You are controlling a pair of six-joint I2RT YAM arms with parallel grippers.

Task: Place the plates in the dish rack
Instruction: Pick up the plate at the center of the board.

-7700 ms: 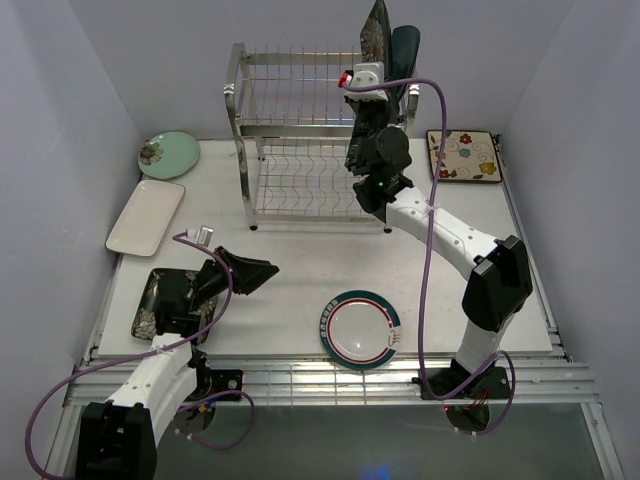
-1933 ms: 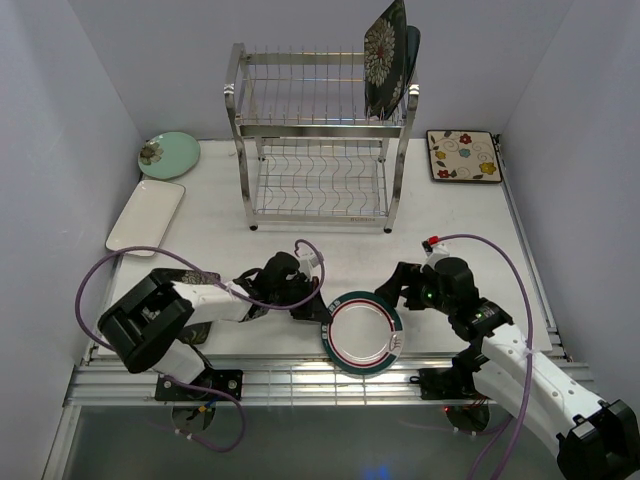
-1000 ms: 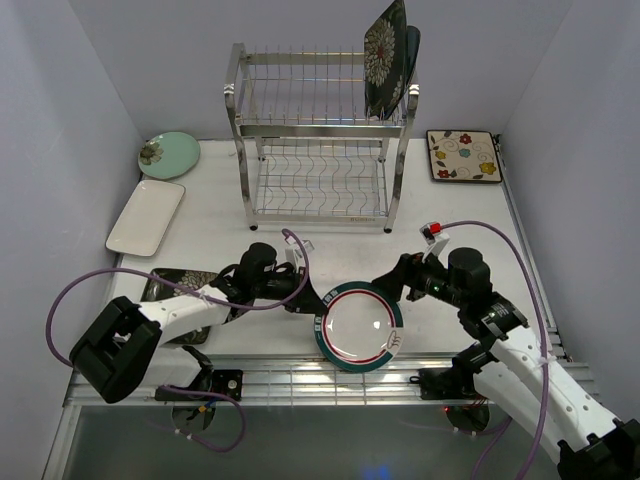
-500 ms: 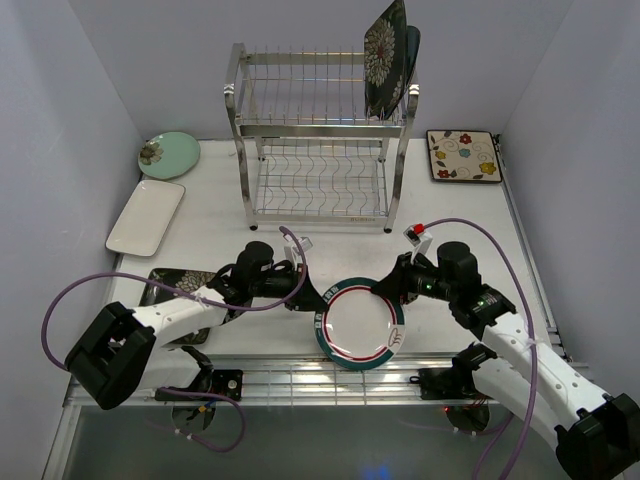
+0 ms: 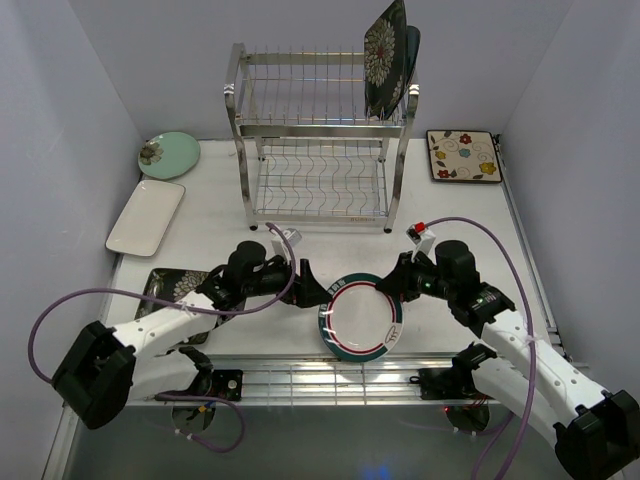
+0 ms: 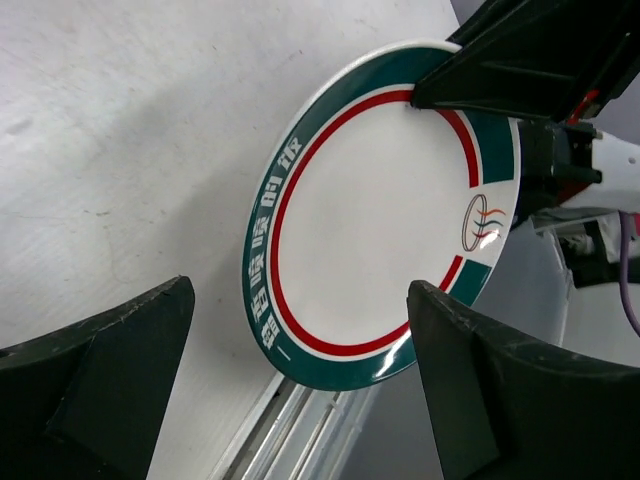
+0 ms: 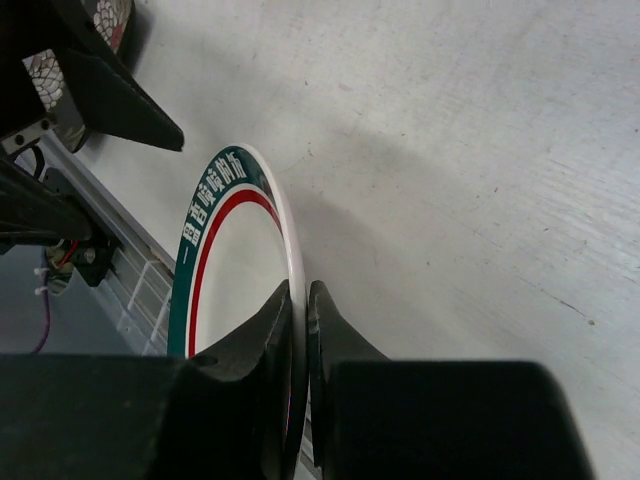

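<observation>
At the far left of the worktop (image 5: 220,230) the pale green round plate (image 5: 168,154) lies flat by the wall. The white rectangular plate (image 5: 145,216) lies just nearer than it. Closer still, one dark floral square plate (image 5: 170,288) lies flat, partly hidden under my left arm.

My left end effector (image 5: 300,285) is spread wide and holds nothing. In the left wrist view its two dark fingers (image 6: 100,380) stand far apart, with the round teal-rimmed plate (image 6: 385,215) beyond them and not touched by either.

That plate (image 5: 360,318) sits at the near edge of the worktop between my two arms. It is tipped up rather than flat, with its white face turned toward my left side.

Behind it the dish rack (image 5: 320,140) stands at the middle of the far side. A second dark floral square (image 5: 383,55) stands upright at the right end of the upper tier, and the plain teal plate (image 5: 408,45) stands just behind it. The lower tier holds no plates.

My right end effector (image 5: 392,285) is pinched narrow on the right rim of the round teal-rimmed plate. The right wrist view shows both of its fingers (image 7: 250,345) pressed against the thin edge.

The cream flowered square plate (image 5: 464,155) lies flat at the far right, well apart from the rack.
</observation>
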